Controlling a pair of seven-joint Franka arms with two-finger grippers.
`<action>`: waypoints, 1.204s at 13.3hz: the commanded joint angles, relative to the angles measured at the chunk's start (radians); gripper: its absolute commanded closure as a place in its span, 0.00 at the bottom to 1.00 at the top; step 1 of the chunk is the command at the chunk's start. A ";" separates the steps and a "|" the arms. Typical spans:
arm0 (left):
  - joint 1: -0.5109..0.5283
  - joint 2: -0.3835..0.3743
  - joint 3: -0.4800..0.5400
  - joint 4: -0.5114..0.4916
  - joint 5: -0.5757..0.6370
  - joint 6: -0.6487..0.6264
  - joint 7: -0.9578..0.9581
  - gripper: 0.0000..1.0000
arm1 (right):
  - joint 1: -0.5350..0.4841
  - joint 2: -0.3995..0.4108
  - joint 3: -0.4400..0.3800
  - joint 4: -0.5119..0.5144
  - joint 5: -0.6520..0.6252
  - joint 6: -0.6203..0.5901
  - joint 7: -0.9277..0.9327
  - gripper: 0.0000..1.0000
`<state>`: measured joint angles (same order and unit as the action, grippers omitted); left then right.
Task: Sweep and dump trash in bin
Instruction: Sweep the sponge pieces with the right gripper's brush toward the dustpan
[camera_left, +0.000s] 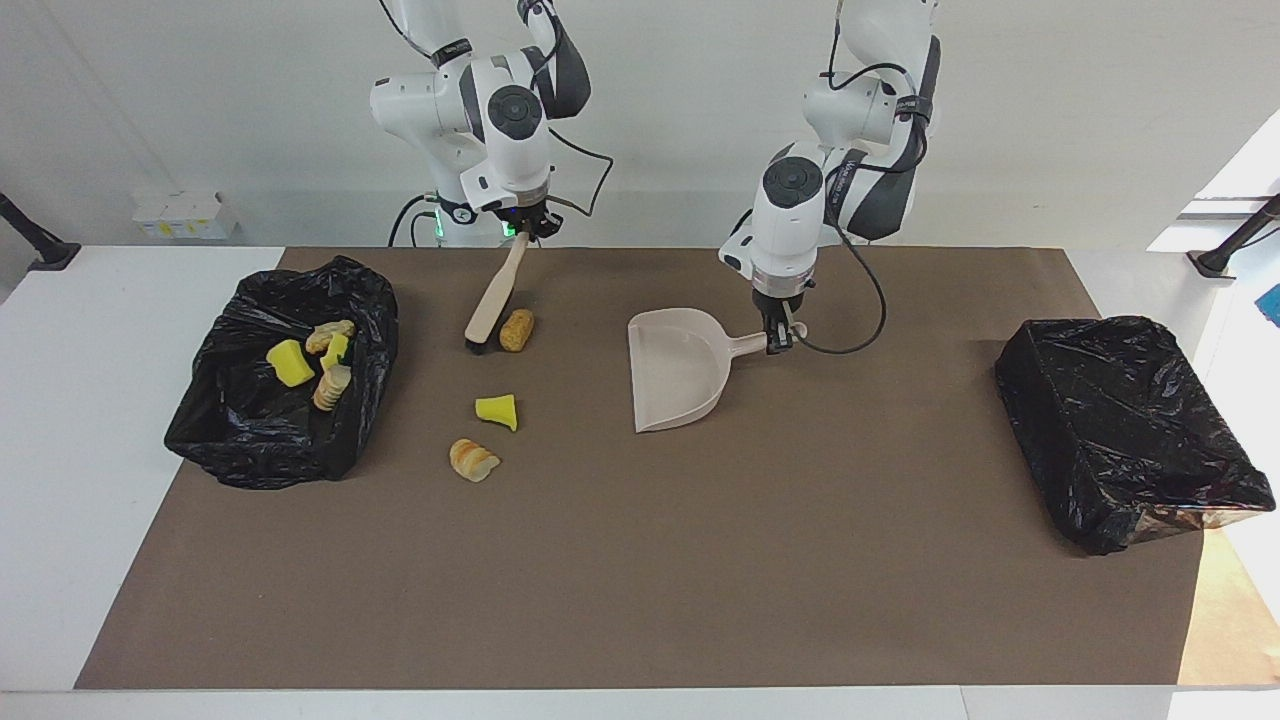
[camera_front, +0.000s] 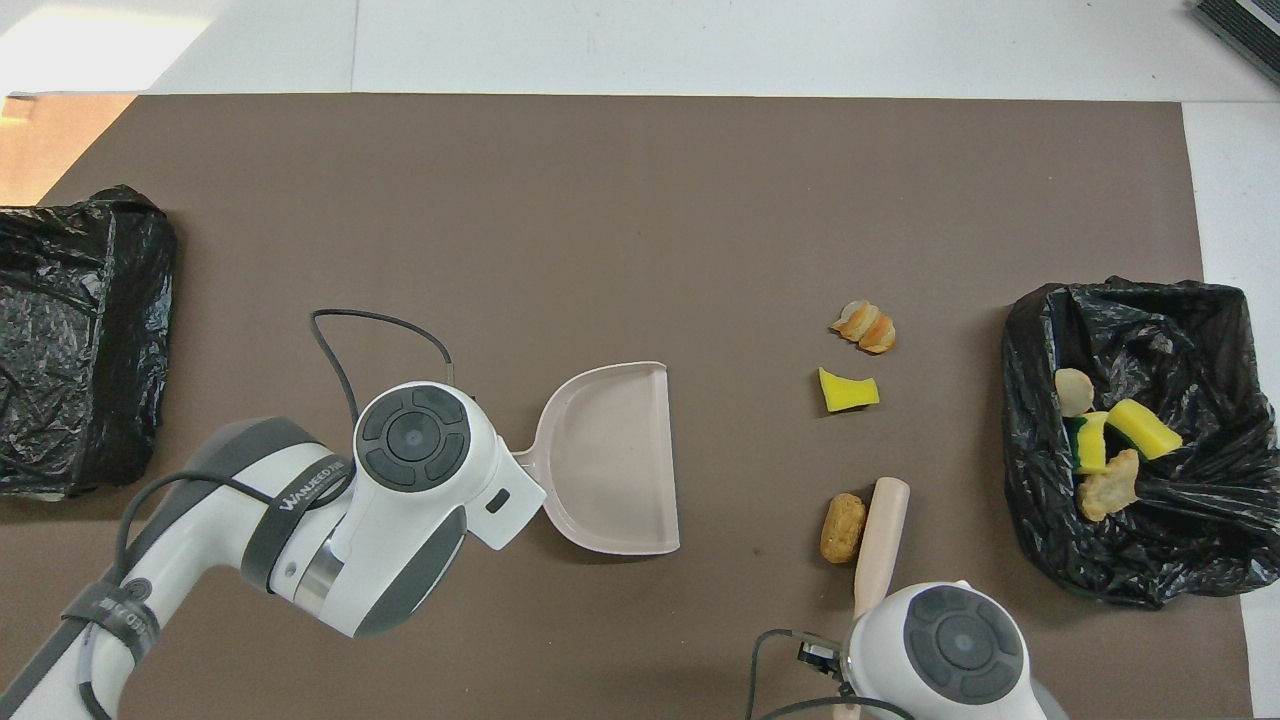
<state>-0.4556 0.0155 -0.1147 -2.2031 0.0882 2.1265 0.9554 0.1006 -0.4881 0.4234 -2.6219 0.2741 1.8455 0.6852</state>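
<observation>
Three trash pieces lie on the brown mat: a tan corn-cob stub (camera_left: 516, 329) (camera_front: 842, 527), a yellow sponge chunk (camera_left: 497, 410) (camera_front: 847, 391) and a croissant piece (camera_left: 472, 460) (camera_front: 864, 326). Several more scraps (camera_left: 318, 362) (camera_front: 1105, 445) lie in the black-lined bin (camera_left: 230, 440) (camera_front: 1040, 520) at the right arm's end. My right gripper (camera_left: 525, 232) is shut on the beige brush handle (camera_left: 497, 295) (camera_front: 880, 540); the brush head touches the mat beside the stub. My left gripper (camera_left: 782, 342) is shut on the handle of the beige dustpan (camera_left: 675, 375) (camera_front: 610, 460), which rests on the mat with its mouth toward the trash.
A second black-lined bin (camera_left: 1120, 430) (camera_front: 70, 340) stands at the left arm's end of the table, with nothing seen in it. A black cable (camera_left: 860, 330) (camera_front: 370, 318) loops from the left arm over the mat. White table borders the mat.
</observation>
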 joint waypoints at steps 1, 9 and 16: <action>-0.020 -0.032 0.012 -0.040 -0.007 0.024 -0.026 1.00 | -0.007 0.132 0.005 0.118 0.043 0.073 -0.045 1.00; -0.020 -0.034 0.012 -0.044 -0.007 0.029 -0.043 1.00 | -0.094 0.361 -0.011 0.540 0.027 -0.078 -0.189 1.00; -0.035 -0.032 0.012 -0.050 -0.007 0.023 -0.078 1.00 | -0.383 0.364 -0.011 0.546 -0.158 -0.068 -0.804 1.00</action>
<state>-0.4686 0.0101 -0.1159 -2.2110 0.0876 2.1272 0.8969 -0.2439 -0.1318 0.3960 -2.0703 0.1950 1.7380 -0.0094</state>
